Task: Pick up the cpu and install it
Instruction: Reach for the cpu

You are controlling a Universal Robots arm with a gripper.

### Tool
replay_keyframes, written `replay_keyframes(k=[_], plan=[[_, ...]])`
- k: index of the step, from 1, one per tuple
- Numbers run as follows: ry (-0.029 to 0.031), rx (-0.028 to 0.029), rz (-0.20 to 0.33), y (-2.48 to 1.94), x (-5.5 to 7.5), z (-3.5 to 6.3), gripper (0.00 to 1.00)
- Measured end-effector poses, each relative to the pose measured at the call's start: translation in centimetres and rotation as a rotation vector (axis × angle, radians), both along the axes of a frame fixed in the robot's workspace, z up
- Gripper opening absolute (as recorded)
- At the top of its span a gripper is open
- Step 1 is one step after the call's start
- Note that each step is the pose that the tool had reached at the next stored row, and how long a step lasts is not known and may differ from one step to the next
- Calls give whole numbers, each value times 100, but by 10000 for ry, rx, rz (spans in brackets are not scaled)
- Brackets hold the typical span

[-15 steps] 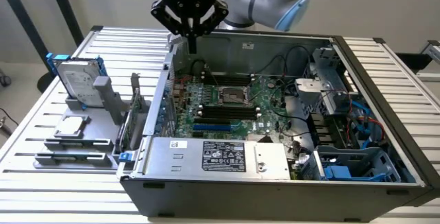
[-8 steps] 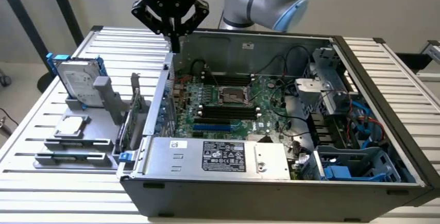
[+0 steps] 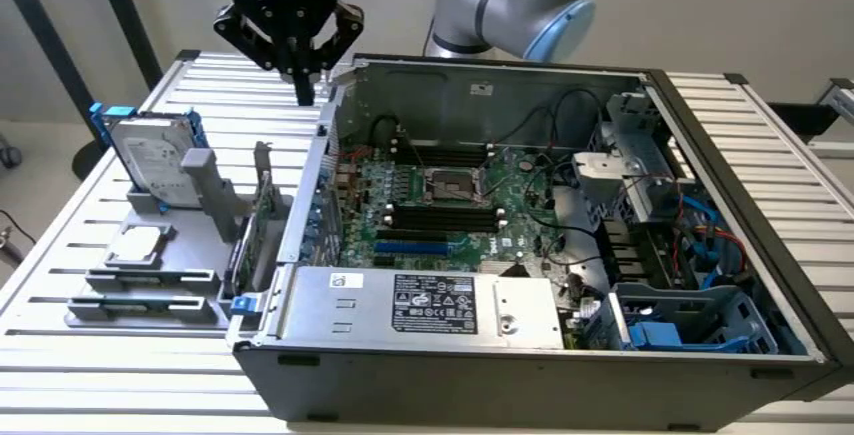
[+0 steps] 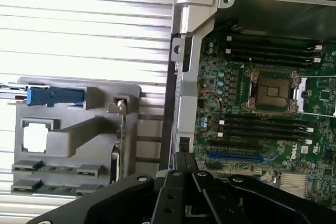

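The cpu (image 3: 138, 245), a small square chip with a silver top, lies flat in a pocket of the grey parts holder (image 3: 190, 217) at the exterior view's left, outside the computer case; in the wrist view the cpu (image 4: 35, 137) looks pale white. My gripper (image 3: 306, 93) hangs shut and empty high above the table's back, beside the case's far left corner, well away from the cpu. Its black fingers (image 4: 184, 163) meet over the case wall. The open cpu socket (image 3: 454, 187) sits mid-motherboard, and the socket (image 4: 273, 92) lies between the black memory slots.
A silver hard drive (image 3: 154, 160) with blue brackets stands upright in the holder behind the cpu. Two memory sticks (image 3: 150, 279) lie in front of it. An expansion card (image 3: 262, 217) stands by the case wall (image 3: 314, 205). A power supply (image 3: 427, 305) and cables (image 3: 587, 195) crowd the case.
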State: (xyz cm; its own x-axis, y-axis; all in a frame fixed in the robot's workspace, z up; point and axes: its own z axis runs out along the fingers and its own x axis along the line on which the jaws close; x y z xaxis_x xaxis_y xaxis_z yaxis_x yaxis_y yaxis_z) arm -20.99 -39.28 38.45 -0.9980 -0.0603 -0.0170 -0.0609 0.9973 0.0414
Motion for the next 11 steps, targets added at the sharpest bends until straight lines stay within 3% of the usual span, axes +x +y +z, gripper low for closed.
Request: replay_keyframes(k=[11], plan=[[1, -61, 0, 9, -499, -100, 11]])
